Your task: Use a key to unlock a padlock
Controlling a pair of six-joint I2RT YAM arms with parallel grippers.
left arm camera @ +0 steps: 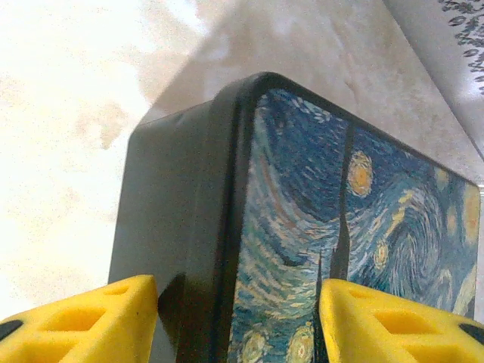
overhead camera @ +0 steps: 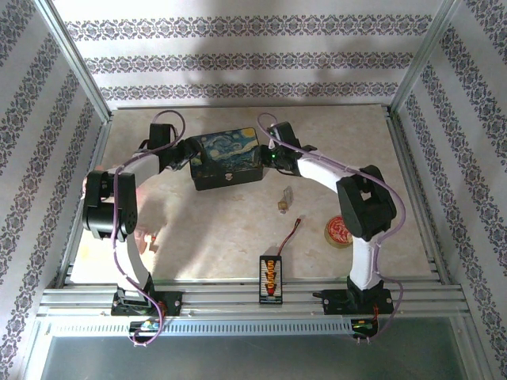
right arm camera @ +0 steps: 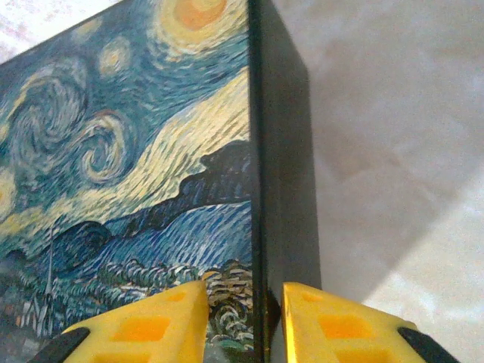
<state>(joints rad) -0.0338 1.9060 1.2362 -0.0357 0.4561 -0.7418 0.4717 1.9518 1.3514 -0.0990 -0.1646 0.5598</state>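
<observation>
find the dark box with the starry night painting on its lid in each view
Top external: the dark box with the swirling blue-and-yellow painted lid sits centre-far on the table, between both grippers.
Left wrist: its corner fills the middle, above the yellow fingers.
Right wrist: lid left, dark side wall centre.
Shared landmark: the painted lid's dark edge.
</observation>
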